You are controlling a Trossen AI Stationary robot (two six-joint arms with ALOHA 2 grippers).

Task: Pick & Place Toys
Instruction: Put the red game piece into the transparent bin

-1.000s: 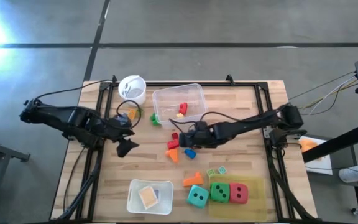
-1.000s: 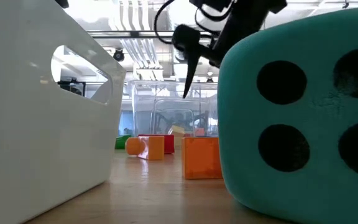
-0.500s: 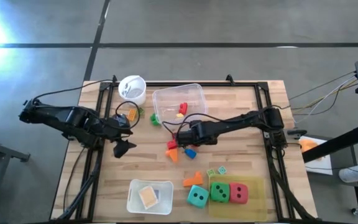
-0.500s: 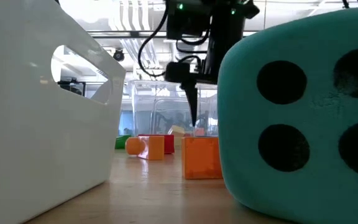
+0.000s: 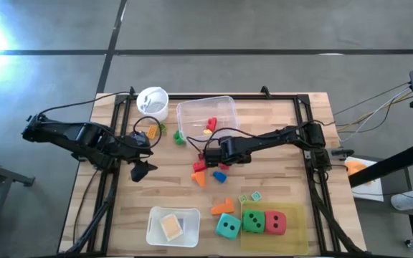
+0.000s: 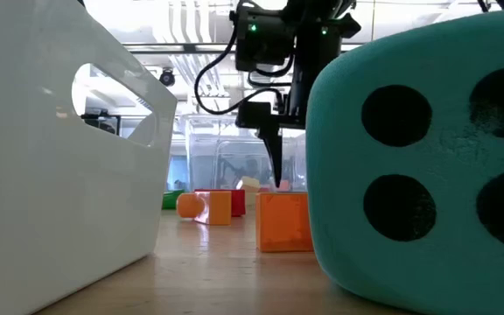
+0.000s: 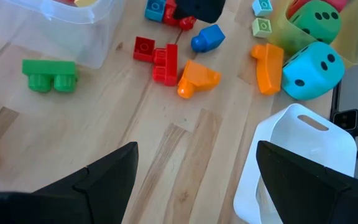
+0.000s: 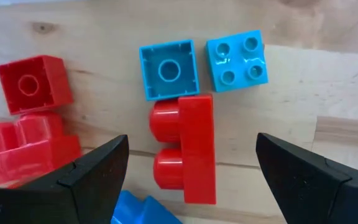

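Observation:
My right gripper (image 5: 209, 153) hangs open, pointing down over a cluster of toys in the middle of the table. Its fingers (image 8: 92, 180) stand on either side of a red two-stud block (image 8: 185, 149) without touching it. Two blue blocks (image 8: 166, 68) lie just beyond it, and more red blocks (image 8: 33, 84) lie to one side. The low view shows a fingertip (image 6: 276, 166) above an orange block (image 6: 283, 223). My left gripper (image 5: 143, 170) waits open above the table's left part. Teal (image 5: 228, 226), green (image 5: 252, 221) and red (image 5: 275, 222) dice stand near the front edge.
A clear tub (image 5: 224, 107) holding a red and a yellow block stands behind the cluster, with a white cup (image 5: 153, 102) to its left. A white tray (image 5: 156, 228) sits at the near edge. An orange piece (image 5: 222, 207) and two small tiles (image 5: 249, 196) lie near the dice.
My right gripper has come down toward the toy cluster and shifted a little toward the table's left edge. It has tipped to point more steeply downward, and its fingers have stayed open.

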